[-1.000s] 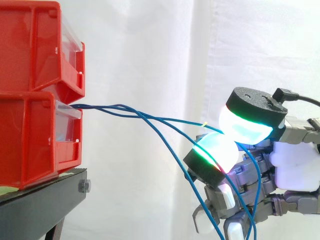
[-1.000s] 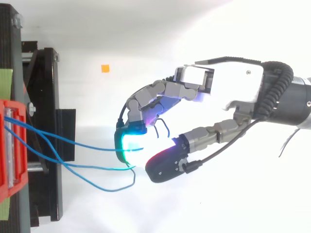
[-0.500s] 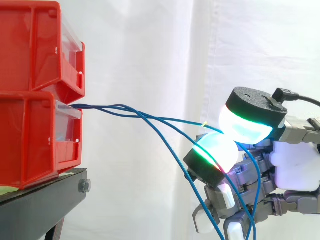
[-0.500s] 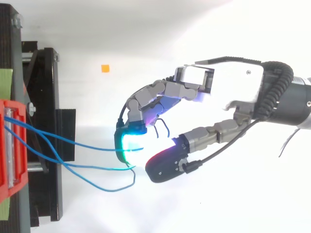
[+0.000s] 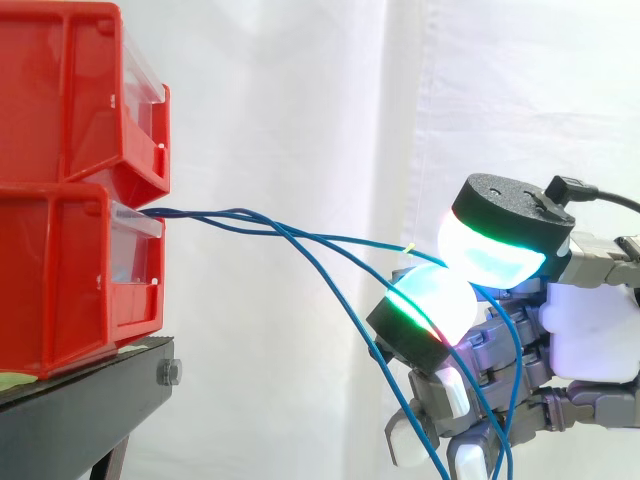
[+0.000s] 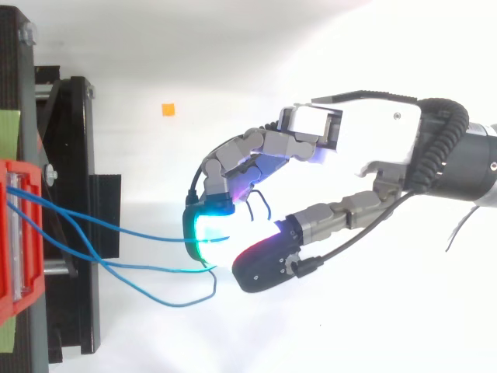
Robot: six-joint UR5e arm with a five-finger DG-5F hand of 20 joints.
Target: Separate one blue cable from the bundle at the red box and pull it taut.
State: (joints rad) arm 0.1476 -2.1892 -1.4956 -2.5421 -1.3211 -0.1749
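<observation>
Fingers [image 5: 430,300] are curled, and two glowing pads are closed toward each other with one blue cable [image 5: 330,238] running into the seam between them, so I read it as pinched rather than merely touched. The hand [image 6: 373,148] sits well apart from the red box [image 5: 60,270], out over open space beyond the black stand [image 5: 90,400]. The bundle [image 5: 200,215] leaves the front lip of the lower red box as a tight group and fans out on its way to the hand. The strand going to the pinch runs nearly level, sloping slightly down toward the pads with a shallow bow in it. The other blue strands [image 5: 340,305] drop more steeply, pass in front of the lower pad and hang down across the hand's underside. From above, the held strand [image 6: 147,268] crosses the gap from the box to the pads in a soft curve, with a loose end looping just below them. The relation that matters is this: the cable's long axis points from the box straight to the pinch, and the box lies directly ahead of the fingertips. To my eye, tautness calls for drawing the hand back along that same line, away from the box. The draped strands lie close enough to be dragged along.
</observation>
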